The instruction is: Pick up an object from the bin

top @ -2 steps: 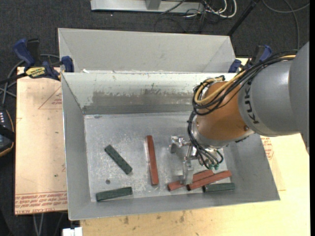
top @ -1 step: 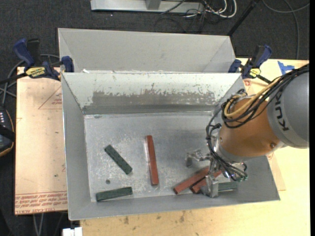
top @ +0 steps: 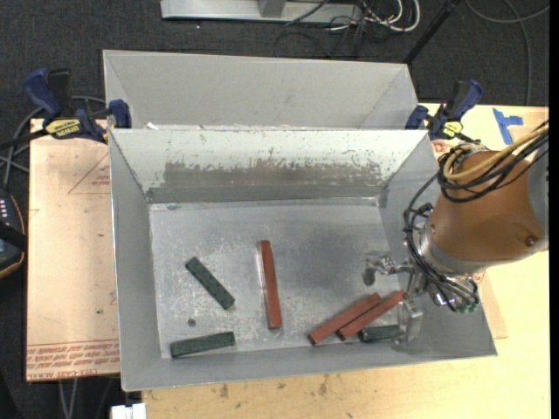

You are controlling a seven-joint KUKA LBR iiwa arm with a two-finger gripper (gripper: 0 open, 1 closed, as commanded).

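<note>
You are at the reach-and-close step: nothing is lifted yet, and the grasp has yet to be made. The grey metal bin (top: 131, 234) holds only a few loose pieces, all flat on its floor, with no heap to work through. The tool (top: 393, 302) sits low in the bin's near right corner. As far as you can judge from above, it is spread wide, one finger on each side of the upper end of a pair of red-brown bars (top: 349, 321). The two bars lie side by side, touching, and slant away from the tool toward the bin's front. That pair is the piece to go for. Just beside the tool, tucked against the pair's underside, is a small dark green block (top: 377, 333). It could be caught or nudged as you close. Your next move calls for closing squarely on the bar ends, and two bars together may slip or split, so expect to hold only one. Well away from the tool, toward the middle, a single red-brown bar (top: 270, 284) lies nearly front to back. Farther off are a slanted dark green bar (top: 210, 284) and a second dark green bar (top: 203, 345) by the front wall.
</note>
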